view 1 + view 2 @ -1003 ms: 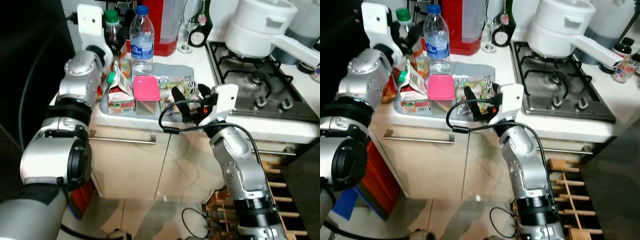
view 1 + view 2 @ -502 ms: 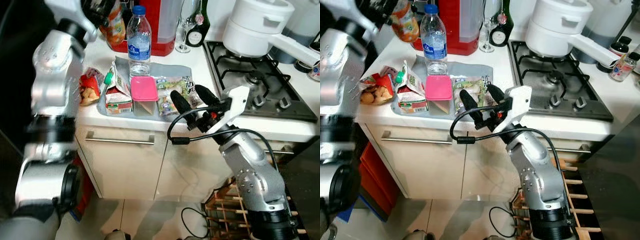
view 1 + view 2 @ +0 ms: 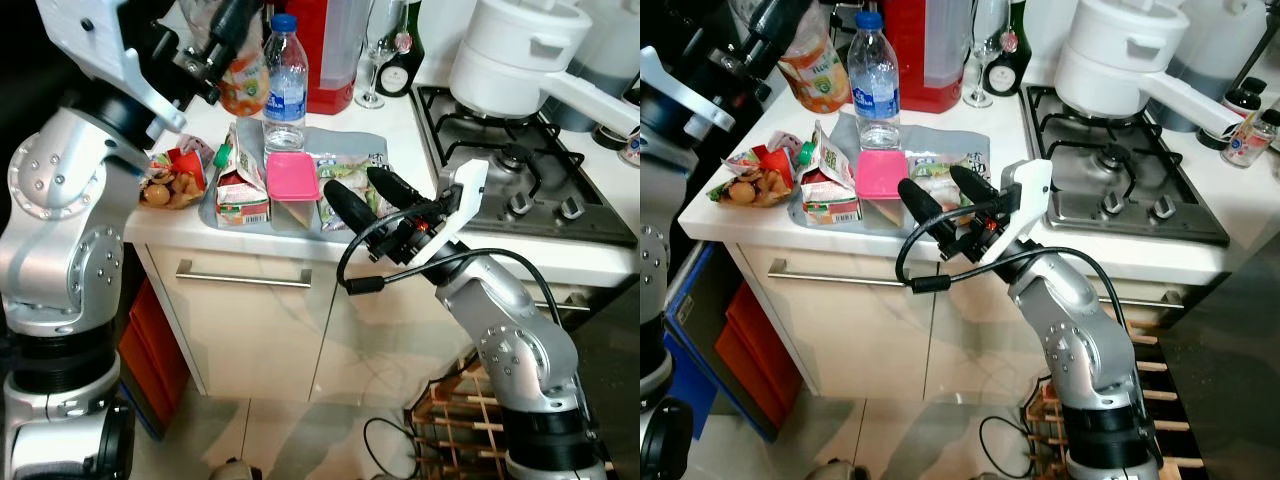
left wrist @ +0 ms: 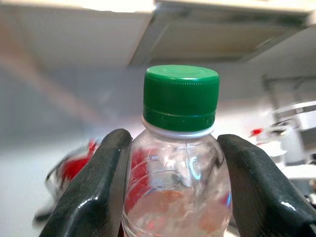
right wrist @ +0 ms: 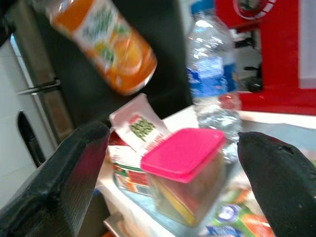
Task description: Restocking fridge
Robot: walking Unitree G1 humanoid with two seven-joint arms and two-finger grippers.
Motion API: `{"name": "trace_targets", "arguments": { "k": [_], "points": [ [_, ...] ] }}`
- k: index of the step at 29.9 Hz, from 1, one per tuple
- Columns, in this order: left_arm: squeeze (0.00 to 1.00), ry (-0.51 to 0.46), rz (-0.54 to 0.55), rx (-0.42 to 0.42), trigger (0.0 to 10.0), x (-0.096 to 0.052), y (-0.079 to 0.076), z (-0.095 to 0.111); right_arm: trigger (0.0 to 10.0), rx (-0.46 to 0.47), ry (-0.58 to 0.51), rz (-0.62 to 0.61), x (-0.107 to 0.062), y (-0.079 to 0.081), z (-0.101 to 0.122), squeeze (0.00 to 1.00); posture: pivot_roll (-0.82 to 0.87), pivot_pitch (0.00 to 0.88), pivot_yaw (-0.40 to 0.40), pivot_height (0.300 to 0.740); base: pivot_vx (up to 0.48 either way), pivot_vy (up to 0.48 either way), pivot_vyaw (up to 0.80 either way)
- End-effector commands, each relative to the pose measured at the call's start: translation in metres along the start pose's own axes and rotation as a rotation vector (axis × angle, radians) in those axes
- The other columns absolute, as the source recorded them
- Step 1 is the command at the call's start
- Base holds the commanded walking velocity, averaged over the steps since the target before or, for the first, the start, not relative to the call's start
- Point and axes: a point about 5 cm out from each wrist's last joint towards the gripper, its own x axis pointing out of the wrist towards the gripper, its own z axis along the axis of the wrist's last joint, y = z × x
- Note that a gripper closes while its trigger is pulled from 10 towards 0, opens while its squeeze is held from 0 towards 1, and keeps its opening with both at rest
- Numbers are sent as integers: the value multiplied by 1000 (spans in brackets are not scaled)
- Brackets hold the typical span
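Left wrist view is showing the left gripper (image 4: 177,192) clamping a clear bottle with orange drink (image 4: 177,197) just below its green cap (image 4: 181,96), one black finger pressing on each side of the neck. In the head views that same gripper (image 3: 222,40) is holding the bottle (image 3: 812,70) tilted in the air, above the left end of the white countertop (image 3: 750,215), apart from the things standing on it.

A grey tray (image 3: 345,140) is lying near the front edge of the countertop. On the tray a pink-lidded container (image 3: 292,180) is sitting at the front, touching a small juice carton (image 3: 240,185) at the tray's left front corner. A water bottle with a blue cap (image 3: 286,75) is standing upright at the tray's back edge, and a packet of salad (image 3: 350,170) is lying on the tray's right half. A red snack bag (image 3: 170,180) is resting on the countertop just beside the tray's left edge.

The right gripper (image 3: 362,192) is hovering over the tray's front right part with its two long fingers spread apart, gripping nothing; its wrist view is facing the pink-lidded container (image 5: 185,163) between the fingers (image 5: 74,168).

To the right, a white pot (image 3: 515,55) is standing on the gas hob (image 3: 520,170).
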Motion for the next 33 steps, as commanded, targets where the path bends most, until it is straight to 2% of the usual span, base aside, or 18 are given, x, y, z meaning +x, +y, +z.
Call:
{"name": "trace_targets", "arguments": {
  "k": [1,4,9,12,26,33],
  "points": [
    [0,37,38,-12,10000,-1,-3,-10,10000,-12,-5,-35,-1,-5,-1,0,14,0,-65,740,0,0,0],
    [0,106,104,-49,10000,-7,-13,-32,10000,-18,15,-41,-1,-1,-9,0,0,0,-62,740,0,0,0],
    [0,159,162,-85,10000,-7,-18,-51,10000,-31,22,-89,-1,-5,-14,0,-17,0,-60,740,-107,0,0],
    [0,157,181,-91,10000,-5,-20,-55,10000,-42,10,-134,-1,-11,-14,0,-27,0,-54,740,-291,0,0],
    [0,141,187,-90,10000,0,-26,-57,10000,-67,1,-181,-2,-14,-16,0,-44,0,-49,740,-292,0,0],
    [0,155,170,-67,10000,-2,-26,-60,10000,-98,31,-238,-10,-23,-24,0,-42,0,-45,740,-290,0,0]
  ]
}}
